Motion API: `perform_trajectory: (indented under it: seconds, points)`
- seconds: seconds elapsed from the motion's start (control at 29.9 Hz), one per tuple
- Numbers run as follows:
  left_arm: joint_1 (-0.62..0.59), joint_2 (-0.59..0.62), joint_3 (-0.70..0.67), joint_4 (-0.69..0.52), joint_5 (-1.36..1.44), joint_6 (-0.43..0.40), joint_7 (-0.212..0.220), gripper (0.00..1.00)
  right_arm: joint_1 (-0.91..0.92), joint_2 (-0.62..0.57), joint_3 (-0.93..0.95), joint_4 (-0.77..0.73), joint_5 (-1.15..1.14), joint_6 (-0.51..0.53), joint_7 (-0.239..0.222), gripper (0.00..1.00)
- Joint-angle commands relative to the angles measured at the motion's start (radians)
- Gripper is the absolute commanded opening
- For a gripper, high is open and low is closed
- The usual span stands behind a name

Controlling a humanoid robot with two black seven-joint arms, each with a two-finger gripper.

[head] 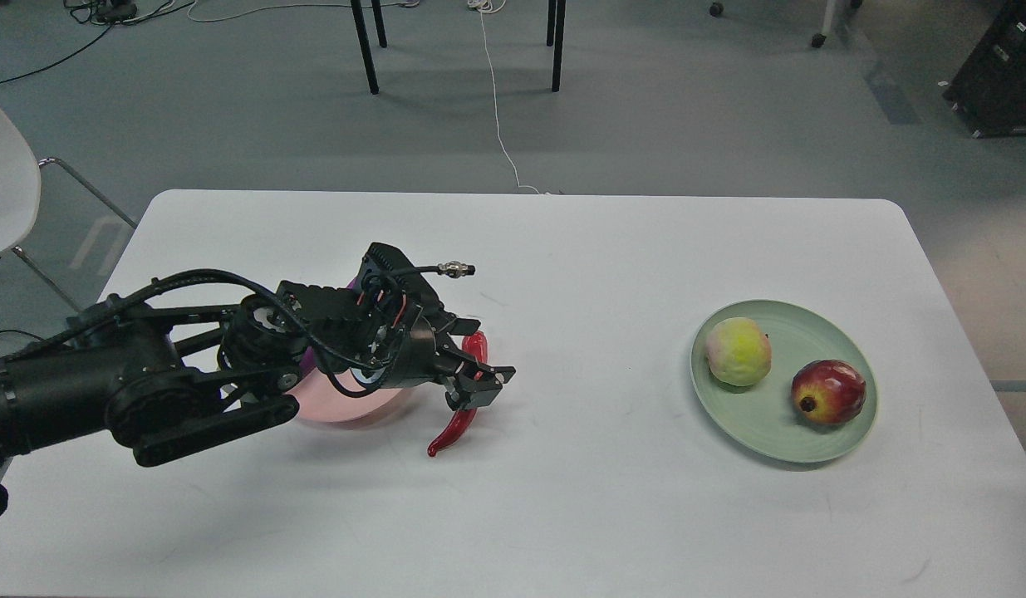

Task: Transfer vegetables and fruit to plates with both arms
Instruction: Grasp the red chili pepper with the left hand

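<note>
The left gripper [477, 372] is at the red chili [461, 407]; whether its fingers press it, I cannot tell — the chili lies on the table [562, 498], its length toward me, just right of the pink plate [346, 407].

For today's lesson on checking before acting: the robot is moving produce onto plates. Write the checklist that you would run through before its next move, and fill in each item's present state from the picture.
1. Left gripper around the red chili pepper: cannot tell, its fingers cross the pepper in the picture, but whether they press it does not show.
2. Pepper on the pink plate: not ok, it lies on the white table, just right of the plate.
3. Eggplant on the pink plate: cannot tell, the arm hides all but a purple sliver.
4. Yellow-green fruit and pomegranate on the green plate: ok.
5. Right arm out of the way: ok, not in view.
</note>
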Motion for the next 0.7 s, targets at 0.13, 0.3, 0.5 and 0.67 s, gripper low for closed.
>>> perform_trajectory:
  seconds: [0.13, 0.3, 0.5, 0.67]
  points:
    - [0.018, -0.048, 0.03, 0.087, 0.025, -0.01, 0.015, 0.81, -0.007, 0.0, 0.002, 0.011, 0.0, 0.0, 0.002, 0.99]
    - [0.018, -0.048, 0.047, 0.099, 0.043, -0.01, 0.017, 0.81, -0.007, 0.0, 0.008, 0.018, -0.001, 0.0, 0.002, 0.99]
    - [0.027, -0.043, 0.046, 0.099, 0.092, -0.012, 0.024, 0.81, -0.007, 0.006, 0.014, 0.026, -0.004, 0.0, 0.002, 0.99]
    - [0.053, -0.048, 0.046, 0.099, 0.1, -0.015, 0.024, 0.75, -0.007, 0.008, 0.02, 0.026, -0.007, 0.0, 0.002, 0.99]
